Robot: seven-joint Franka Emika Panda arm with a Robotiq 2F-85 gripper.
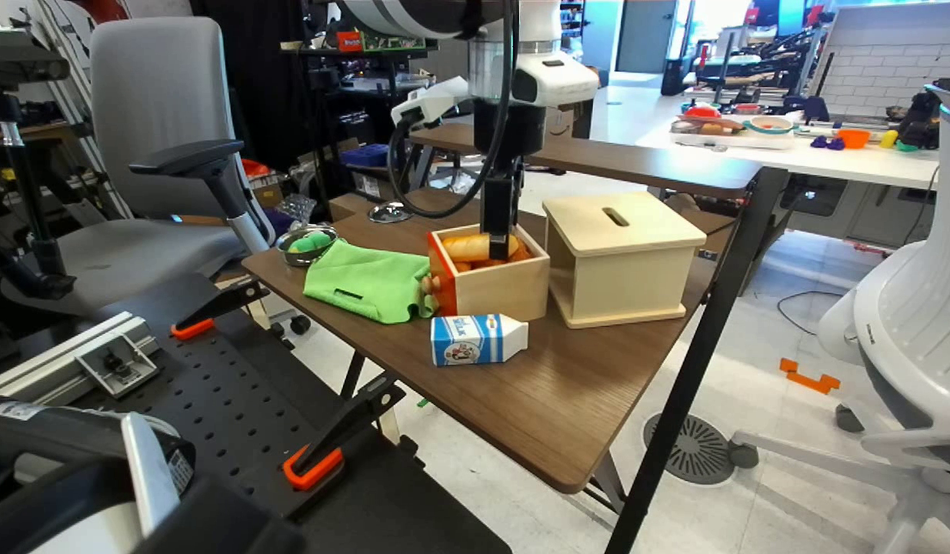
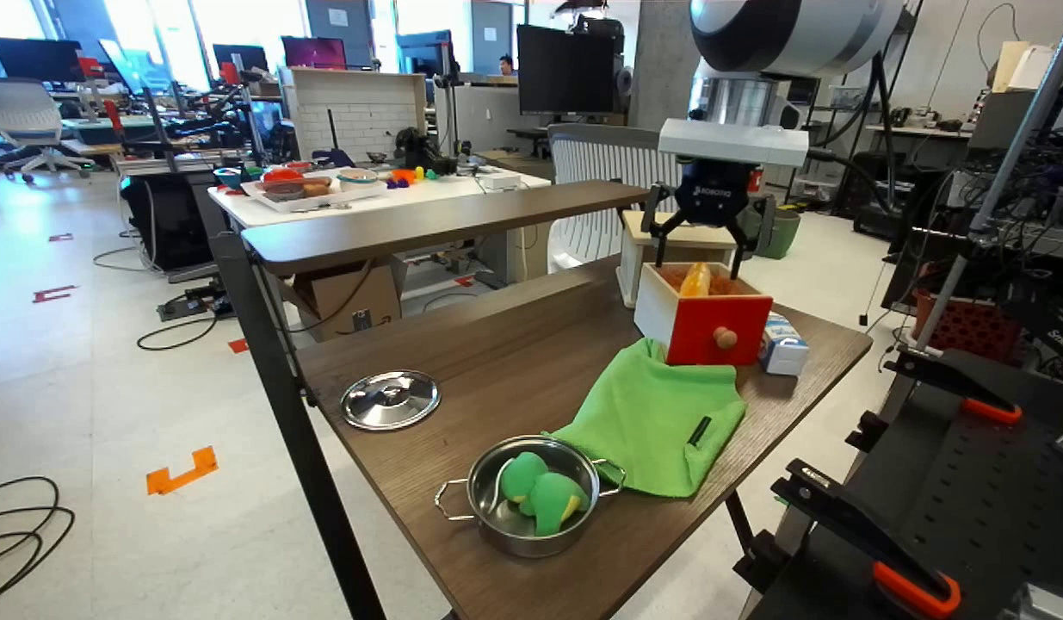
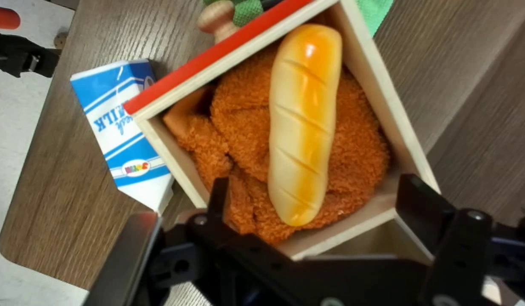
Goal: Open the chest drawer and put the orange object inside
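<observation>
A glossy, elongated orange object (image 3: 302, 127), cream along one side and scored like a bread loaf, lies on fuzzy rust-colored plush (image 3: 360, 148) inside the open, red-fronted chest drawer (image 2: 699, 331), while the gripper (image 2: 699, 269) hangs just over it, fingers spread wide apart. The drawer stands beside a pale wooden box (image 1: 636, 277) on a brown wood-grain table (image 1: 559, 400), with a milk carton (image 1: 478, 340) on its side, a rumpled green cloth (image 2: 643, 422), a steel pot (image 2: 540, 545) and a shiny lid (image 2: 392, 400). Around them is a cluttered workroom with a gray office chair (image 1: 167, 115) and pale floor (image 2: 109, 362).
</observation>
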